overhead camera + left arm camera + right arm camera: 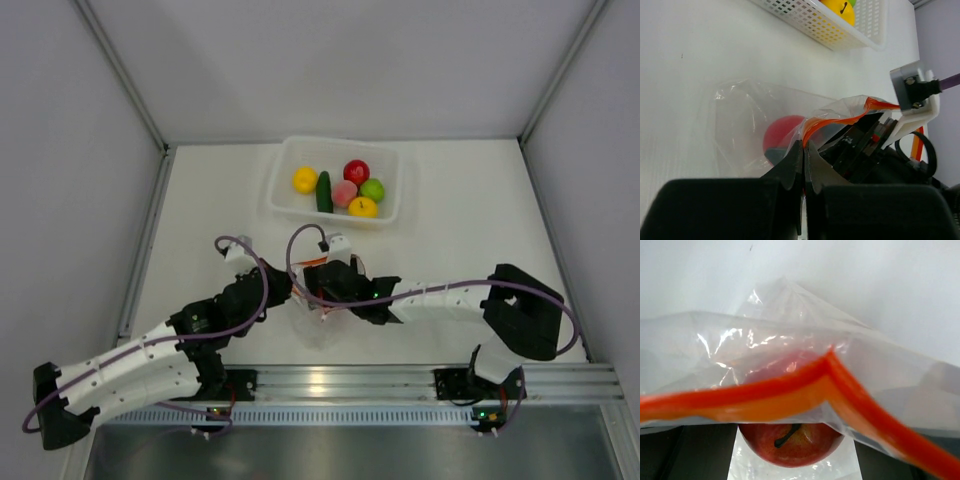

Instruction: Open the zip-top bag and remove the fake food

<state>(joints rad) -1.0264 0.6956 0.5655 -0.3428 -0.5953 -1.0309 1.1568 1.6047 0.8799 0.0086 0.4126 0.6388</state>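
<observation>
A robot lab test cell: bare white table (470,240), plain grey partition walls (340,60), aluminium mounting rail (340,380).

red apple (790,442) half behind orange zip strip (765,390), basket (805,17) cut off

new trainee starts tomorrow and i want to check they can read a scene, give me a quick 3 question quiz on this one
1. Which piece of fake food sits inside the zip-top bag? A) a yellow one B) a red one C) a light-green one
2. True or false: the left gripper is shut on the edge of the bag.
3. Fill in: the dark green cucumber lies in the white ____.

Key
1. B, the red fruit, seen through the clear plastic.
2. True: its fingers pinch the film just below the orange strip.
3. basket
</observation>
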